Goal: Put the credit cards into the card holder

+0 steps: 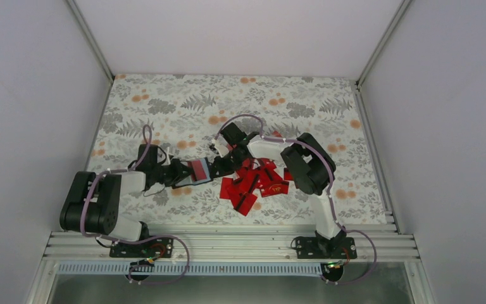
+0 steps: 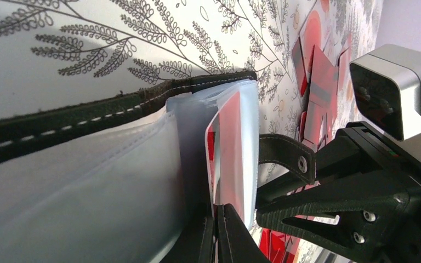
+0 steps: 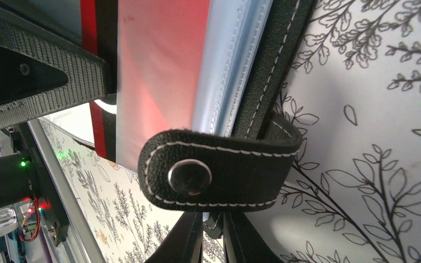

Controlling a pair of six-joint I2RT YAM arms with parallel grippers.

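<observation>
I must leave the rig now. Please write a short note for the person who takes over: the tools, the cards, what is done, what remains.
Left tool: shut on a red card, sliding it into the card holder.
Right tool: shut, apparently pinching the holder's edge beside the snap tab.
Cards: one red card is partway into a clear pocket; the loose credit cards lie piled on the table, on the right arm's side of the holder.
Done: no card fully pocketed yet, as far as visible.
Left: that card and the whole pile.

The black stitched card holder (image 2: 87, 118) runs past the left wrist view's edge; its frosted sleeve (image 2: 186, 142) blurs a red plastic card (image 2: 231, 148).
</observation>
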